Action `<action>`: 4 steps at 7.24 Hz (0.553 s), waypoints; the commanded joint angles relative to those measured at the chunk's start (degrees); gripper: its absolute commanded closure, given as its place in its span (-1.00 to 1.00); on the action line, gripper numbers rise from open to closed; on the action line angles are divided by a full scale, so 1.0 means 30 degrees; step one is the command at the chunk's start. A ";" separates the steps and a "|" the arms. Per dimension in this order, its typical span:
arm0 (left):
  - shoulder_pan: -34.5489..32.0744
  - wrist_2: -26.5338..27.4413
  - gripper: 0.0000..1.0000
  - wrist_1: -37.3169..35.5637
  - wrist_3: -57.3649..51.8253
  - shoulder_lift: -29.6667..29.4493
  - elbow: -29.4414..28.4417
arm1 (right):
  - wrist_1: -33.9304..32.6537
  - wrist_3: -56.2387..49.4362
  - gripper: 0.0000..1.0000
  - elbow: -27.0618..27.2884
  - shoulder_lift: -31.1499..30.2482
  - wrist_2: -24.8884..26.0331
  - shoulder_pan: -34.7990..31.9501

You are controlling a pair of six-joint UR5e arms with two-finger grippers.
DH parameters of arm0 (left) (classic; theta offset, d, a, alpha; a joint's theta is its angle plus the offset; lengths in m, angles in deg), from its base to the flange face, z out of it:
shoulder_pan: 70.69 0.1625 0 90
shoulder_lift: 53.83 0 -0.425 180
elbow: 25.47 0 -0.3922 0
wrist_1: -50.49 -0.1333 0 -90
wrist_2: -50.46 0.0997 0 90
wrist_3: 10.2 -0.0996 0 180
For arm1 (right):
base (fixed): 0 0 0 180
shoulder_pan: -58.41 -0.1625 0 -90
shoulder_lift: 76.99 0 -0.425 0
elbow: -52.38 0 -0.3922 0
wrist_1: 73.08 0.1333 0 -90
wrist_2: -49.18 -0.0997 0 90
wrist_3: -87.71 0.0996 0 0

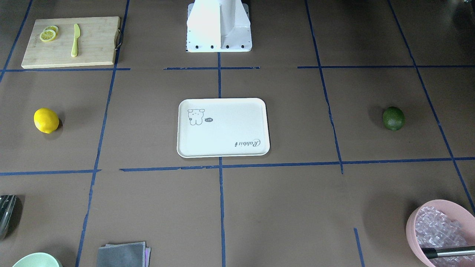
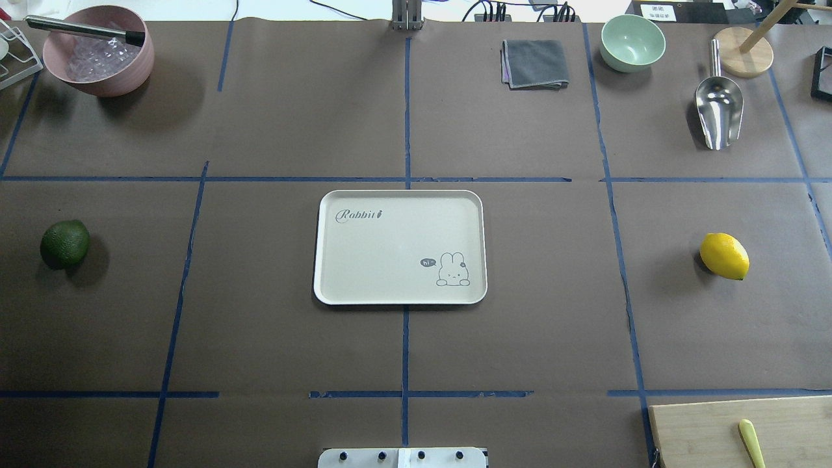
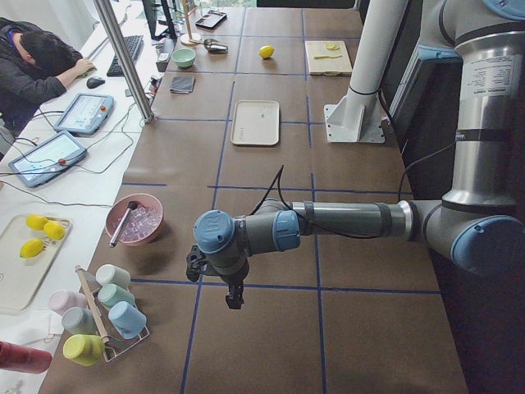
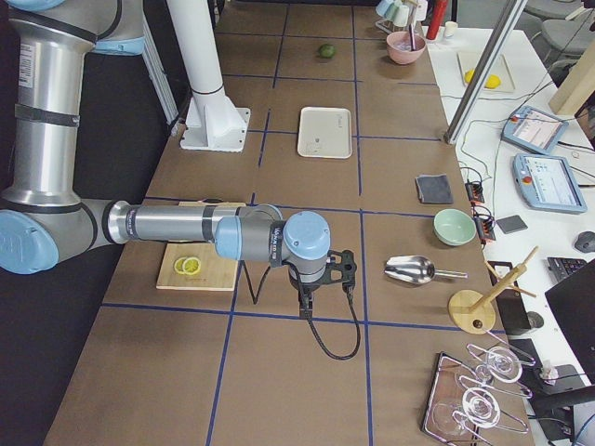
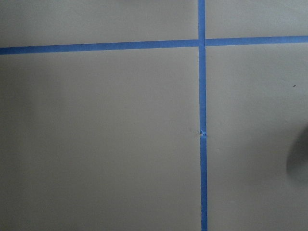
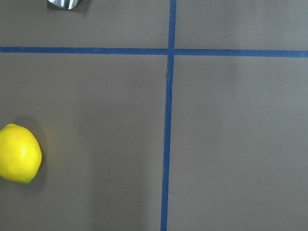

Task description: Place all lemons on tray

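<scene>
The tray (image 2: 390, 250) is lying flat at the middle of the table (image 2: 260, 338), and nothing is resting on it. The green lemon (image 2: 64, 244) is sitting on the table well apart from the tray, out on the robot's left of it. The yellow lemon (image 2: 724, 256) is sitting equally far out on the tray's right. The left gripper (image 3: 234, 300) is hanging above the table beyond the tray's left side, touching nothing. The right gripper (image 4: 306, 307) is hanging likewise beyond the tray's right side. Both are showing only in the side views, with their fingers standing open. Right of the tray and nearer the robot, a cutting board (image 1: 96, 44) is carrying lemon slices (image 1: 48, 34) and a knife (image 1: 75, 40).
</scene>
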 commanded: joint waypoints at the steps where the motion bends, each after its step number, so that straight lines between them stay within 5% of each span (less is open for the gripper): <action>1: -0.0002 0.0000 -1.00 0.0000 0.0042 0.0000 0.0026 | 0.0000 0.0002 -0.99 -0.0006 0.0031 0.0000 0.0000; 4: -0.0002 0.0000 -1.00 0.0000 0.0072 -0.0029 0.0055 | 0.0000 0.0089 -0.99 -0.0064 0.0031 -0.0058 0.0000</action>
